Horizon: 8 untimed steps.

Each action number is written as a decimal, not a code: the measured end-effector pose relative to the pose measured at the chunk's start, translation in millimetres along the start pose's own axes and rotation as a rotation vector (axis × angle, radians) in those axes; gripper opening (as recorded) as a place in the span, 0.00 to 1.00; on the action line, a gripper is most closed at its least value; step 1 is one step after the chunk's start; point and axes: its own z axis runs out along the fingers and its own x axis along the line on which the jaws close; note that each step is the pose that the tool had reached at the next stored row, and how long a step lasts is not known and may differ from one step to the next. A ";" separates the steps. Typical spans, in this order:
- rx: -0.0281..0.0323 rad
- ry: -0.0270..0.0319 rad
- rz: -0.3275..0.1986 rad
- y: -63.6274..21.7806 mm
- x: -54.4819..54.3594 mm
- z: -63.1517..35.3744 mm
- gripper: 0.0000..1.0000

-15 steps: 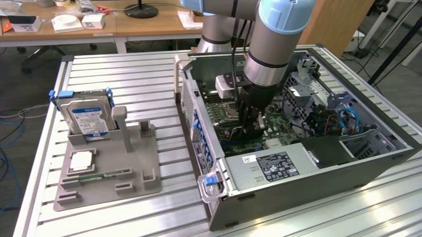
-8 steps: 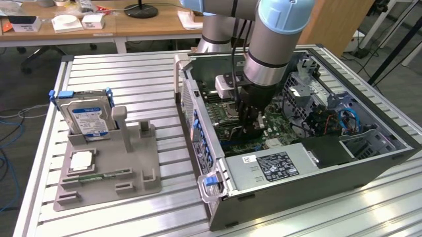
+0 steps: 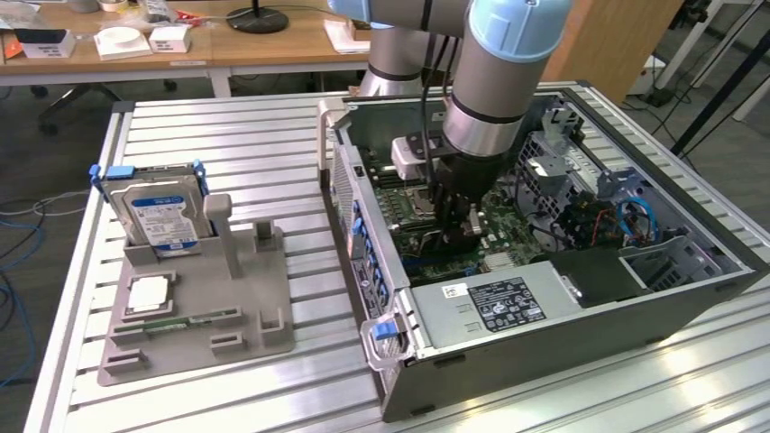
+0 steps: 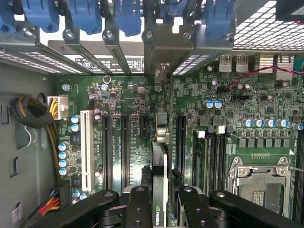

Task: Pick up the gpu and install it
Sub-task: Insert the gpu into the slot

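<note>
The gpu point(image 4: 160, 183) is a thin dark card seen edge-on, standing upright over the green motherboard point(image 4: 133, 95) among the long black expansion slots. Its silver bracket end point(image 4: 164, 52) reaches the row of rear slot openings of the case. My gripper point(image 4: 161, 211) is shut on the gpu, with one black finger point(image 4: 137, 209) on each flat side. In the exterior view the gripper point(image 3: 455, 225) is lowered deep inside the open computer case point(image 3: 542, 311), just above the motherboard. Whether the card's edge sits in a slot is hidden.
A grey fixture point(image 3: 198, 334) at the exterior view's left holds a silver hard drive with a blue label point(image 3: 162, 212), a processor chip point(image 3: 147, 293) and a green memory stick point(image 3: 180, 320). Inside the case are a white slot point(image 4: 87, 147), the processor socket point(image 4: 261, 185), cables point(image 4: 33, 111) and blue clips point(image 4: 85, 14).
</note>
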 end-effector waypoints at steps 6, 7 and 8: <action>0.0025 0.0000 0.000 1.0 0.0 1.0 0.26; 0.0026 0.0000 0.000 1.0 0.0 1.0 0.26; 0.0026 -0.0001 0.000 1.0 0.0 1.0 0.26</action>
